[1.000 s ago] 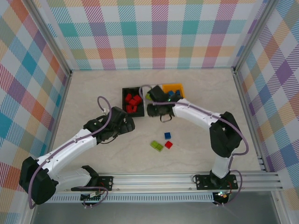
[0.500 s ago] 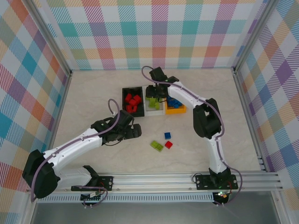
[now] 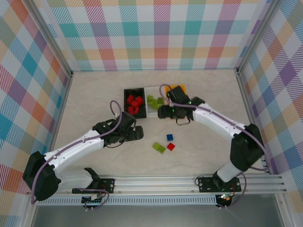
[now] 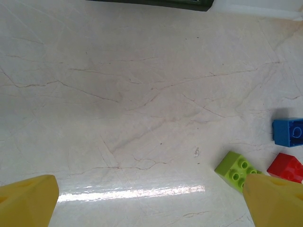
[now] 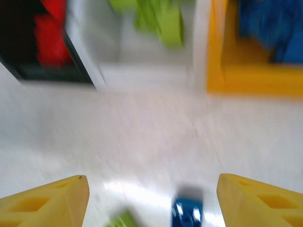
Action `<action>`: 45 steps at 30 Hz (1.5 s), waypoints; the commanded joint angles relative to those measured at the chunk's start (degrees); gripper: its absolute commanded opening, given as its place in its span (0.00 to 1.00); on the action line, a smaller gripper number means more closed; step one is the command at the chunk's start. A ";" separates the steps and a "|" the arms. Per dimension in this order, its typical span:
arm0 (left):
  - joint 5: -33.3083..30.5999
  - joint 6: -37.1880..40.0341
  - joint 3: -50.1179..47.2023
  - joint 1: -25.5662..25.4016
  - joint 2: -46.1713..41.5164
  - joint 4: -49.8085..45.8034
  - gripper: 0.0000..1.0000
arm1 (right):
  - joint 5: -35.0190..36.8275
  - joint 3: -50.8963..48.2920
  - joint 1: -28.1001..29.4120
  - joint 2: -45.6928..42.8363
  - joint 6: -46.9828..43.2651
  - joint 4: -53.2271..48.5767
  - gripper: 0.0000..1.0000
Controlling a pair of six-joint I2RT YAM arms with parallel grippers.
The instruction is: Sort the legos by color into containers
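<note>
Three containers stand in a row at mid-table: a black bin point(image 3: 126, 105) with red legos point(image 3: 134, 102), a white bin point(image 3: 152, 110) with lime green legos point(image 3: 153, 100), and an orange-yellow bin point(image 3: 176, 88) partly under my right arm. Three loose legos lie nearer: blue point(image 3: 169, 137), green point(image 3: 159, 148) and red point(image 3: 171, 146). My left gripper point(image 3: 138, 134) hangs open and empty left of them; its wrist view has the green lego point(image 4: 236, 170), blue lego point(image 4: 288, 132) and red lego point(image 4: 285, 167) at right. My right gripper point(image 3: 163, 112) is open and empty just in front of the white bin.
The blurred right wrist view looks over bare table toward the black bin point(image 5: 28, 71), white bin point(image 5: 142, 71) and orange-yellow bin point(image 5: 246, 78) holding blue legos point(image 5: 270, 23). A loose blue lego point(image 5: 187, 213) lies below. Checked walls enclose the table.
My right gripper reached over the white bin, opened its jaws, and has drawn back to the bin's near side. My left gripper shifted right early, then stayed put.
</note>
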 commanded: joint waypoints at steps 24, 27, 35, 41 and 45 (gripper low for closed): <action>-0.70 -0.05 -0.91 -0.37 3.03 2.39 1.00 | 5.72 -9.15 7.04 9.97 2.94 2.28 0.50; 0.93 0.65 -0.68 -0.36 3.56 3.40 1.00 | 6.90 -9.28 7.04 8.72 2.87 2.62 0.39; 2.72 2.14 0.94 -0.35 5.45 3.25 1.00 | 9.93 -4.07 1.03 -0.48 -0.15 2.95 0.30; 3.26 1.88 1.35 -0.79 6.63 3.66 1.00 | 8.67 6.99 -7.57 5.28 -1.69 3.22 0.31; 3.59 1.47 1.74 -1.04 6.92 3.32 1.00 | 9.49 16.07 -10.73 14.38 -1.91 2.63 0.34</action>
